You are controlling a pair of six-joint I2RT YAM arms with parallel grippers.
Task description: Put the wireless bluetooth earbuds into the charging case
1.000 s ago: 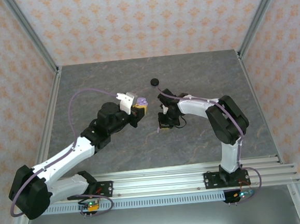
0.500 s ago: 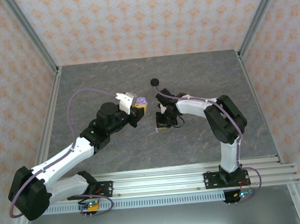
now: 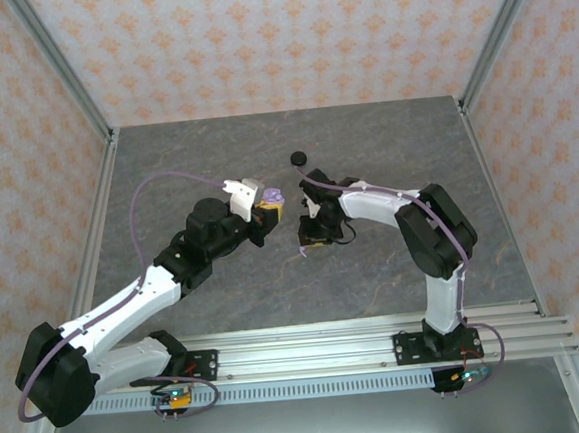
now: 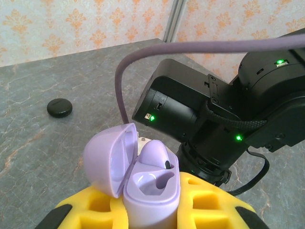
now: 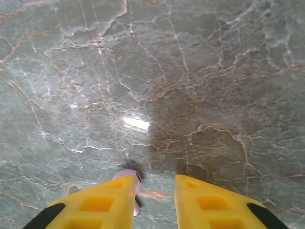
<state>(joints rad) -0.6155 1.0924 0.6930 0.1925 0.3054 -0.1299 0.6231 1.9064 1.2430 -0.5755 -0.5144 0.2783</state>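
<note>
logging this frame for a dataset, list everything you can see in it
lilac case: one, lilac, lid open, clamped in the left gripper
seated earbud: one, lilac, in one slot of that case; the other slot is bare
loose earbud: one, lilac, on the table beside one finger of the right gripper
black case: one, black, round, far middle of the table
table: one, grey marble
left gripper: yellow fingers, shut on the lilac case
right gripper: yellow fingers, apart, low over the table

text: none legible | labels, brands, numbers: none legible (wallpaper (image 3: pixel 275 37) shows ornament, not lettering)
</note>
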